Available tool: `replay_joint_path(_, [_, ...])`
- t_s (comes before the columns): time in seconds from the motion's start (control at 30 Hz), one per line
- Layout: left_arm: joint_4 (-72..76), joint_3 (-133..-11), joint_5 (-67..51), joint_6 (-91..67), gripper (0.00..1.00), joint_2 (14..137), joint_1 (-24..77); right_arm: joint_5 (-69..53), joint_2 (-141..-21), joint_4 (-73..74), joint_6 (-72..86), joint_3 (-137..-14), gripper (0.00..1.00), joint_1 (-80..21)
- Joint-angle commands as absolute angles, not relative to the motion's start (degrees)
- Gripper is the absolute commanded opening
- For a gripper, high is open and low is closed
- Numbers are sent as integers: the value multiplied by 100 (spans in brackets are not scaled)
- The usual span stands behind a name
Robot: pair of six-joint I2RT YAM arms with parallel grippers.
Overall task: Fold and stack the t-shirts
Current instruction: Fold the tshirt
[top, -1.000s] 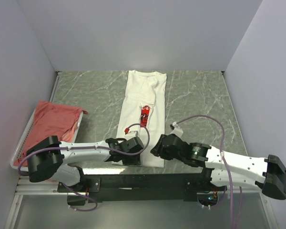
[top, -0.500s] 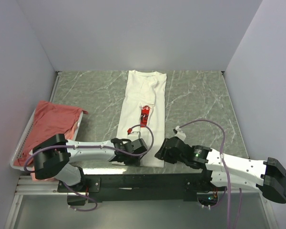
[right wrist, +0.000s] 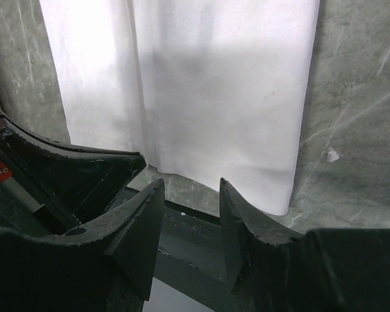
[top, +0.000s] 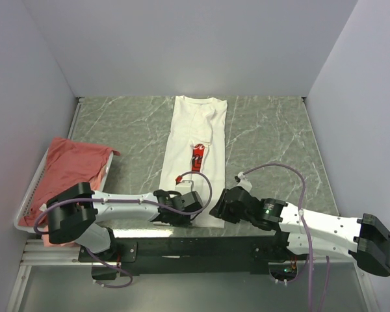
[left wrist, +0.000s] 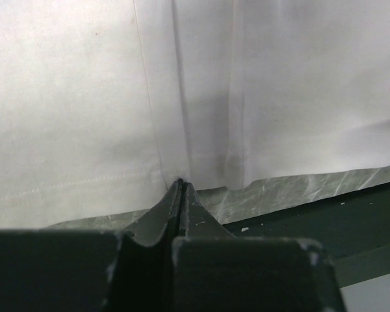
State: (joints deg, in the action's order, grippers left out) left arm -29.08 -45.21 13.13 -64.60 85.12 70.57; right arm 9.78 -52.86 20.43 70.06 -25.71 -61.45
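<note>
**Both tools at the near hem of the white t-shirt**

The white t-shirt point(top: 195, 140) lies folded into a long strip at the middle of the worktop point(top: 266, 130), collar at the far end. The left tool point(left wrist: 179, 188) is pressed together with its tip at the near hem; whether cloth is caught cannot be told. The right tool point(right wrist: 187, 218) stands spread at the strip's near right corner, holding nothing. A pink t-shirt point(top: 71, 172) lies in the basket point(top: 27, 195) at the left.

Left arm point(top: 120, 202) jaws together, right arm point(top: 315, 225) jaws apart.
</note>
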Motion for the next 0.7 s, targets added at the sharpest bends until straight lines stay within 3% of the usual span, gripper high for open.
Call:
replay_joint_path(0.0, [-2997,-4746,1398,-6442,1,8385,7145,1055,-5300,1890,7058,-2496,46,-6126])
replay_joint_path(0.27, [-3136,-4764,1353,-6600,2,7728,7207,1125,-5247,2223,7189,-2364,47,-6117])
replay_joint_path(0.3, [-3207,-4746,1467,-6661,8,7604,7181,1125,-5212,2258,7198,-2329,47,-6117])
replay_joint_path(0.33, [-3269,-4711,1494,-6749,22,7472,7155,1125,-5168,2320,7224,-2259,47,-6117])
replay_joint_path(0.43, [-3515,-4501,1477,-6951,39,6962,6953,1020,-4914,2443,7260,-2110,47,-6056])
replay_joint_path(0.53, [-3647,-4070,1319,-7180,45,6409,6637,888,-4764,2531,7207,-2013,47,-5968])
replay_joint_path(0.67, [-3691,-3595,1178,-7268,46,5855,6206,695,-4737,2470,7128,-1890,47,-5827])
